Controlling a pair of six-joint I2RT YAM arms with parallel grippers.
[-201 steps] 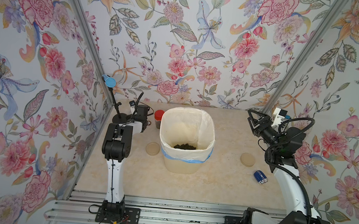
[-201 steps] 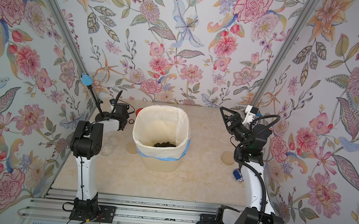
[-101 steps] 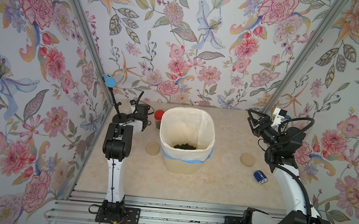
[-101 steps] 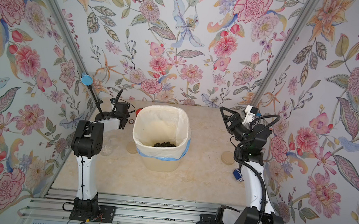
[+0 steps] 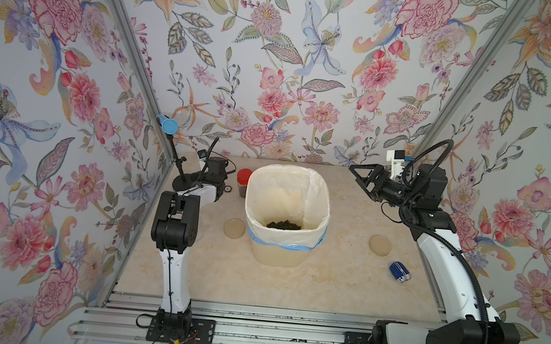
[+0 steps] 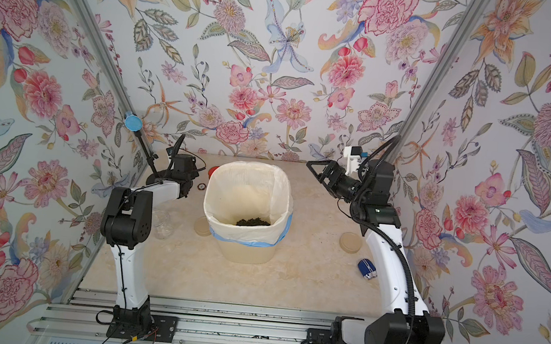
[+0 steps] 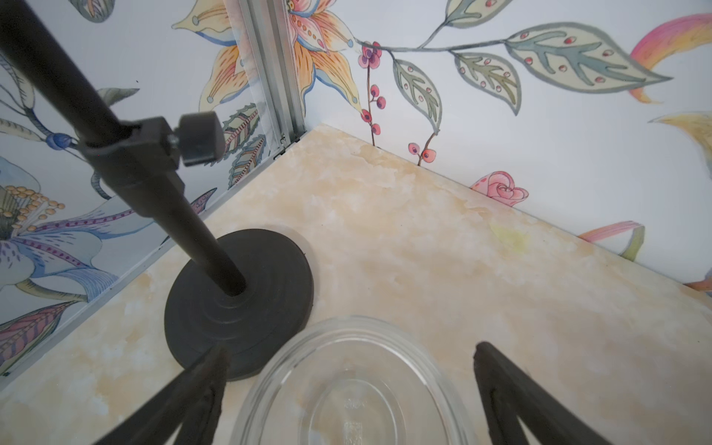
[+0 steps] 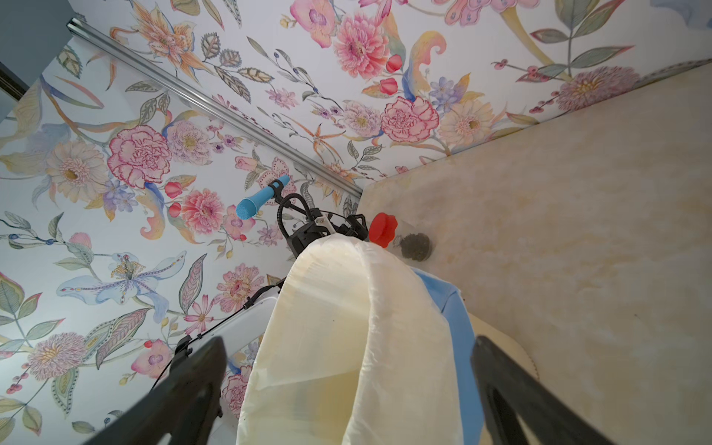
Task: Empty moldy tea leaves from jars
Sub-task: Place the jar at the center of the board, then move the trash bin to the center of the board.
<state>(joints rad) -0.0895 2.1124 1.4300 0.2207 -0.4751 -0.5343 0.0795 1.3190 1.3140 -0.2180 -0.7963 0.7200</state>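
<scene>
While the left tool (image 7: 350, 348) hangs over a squat, empty clear jar (image 7: 346, 408) at the far left of the surface (image 5: 325, 286), its jaws stand spread on either side of the glass, touching nothing; the jar sits just beside the black stand base (image 7: 239, 308). We judge this to be the set-down of an emptied jar. A second lidless jar (image 6: 161, 220) stands by the left arm's elbow and also looks empty, and two beige lids (image 5: 234, 228) (image 5: 380, 245) lie left and right of the lined bin (image 5: 282, 248). Tea leaves (image 5: 283, 225) form a dark heap on the bin's floor. We see the right tool (image 5: 360, 180) raised at the far right, released and holding nothing. What remains, we reckon, is the red-capped jar (image 5: 243, 182) just far-left of the bin, closed, with dark leaves (image 8: 415, 246) in its base. Next we would lift clear of the glass, steady that jar with one tool, unscrew its cap with the other, then tip it over the bin.
</scene>
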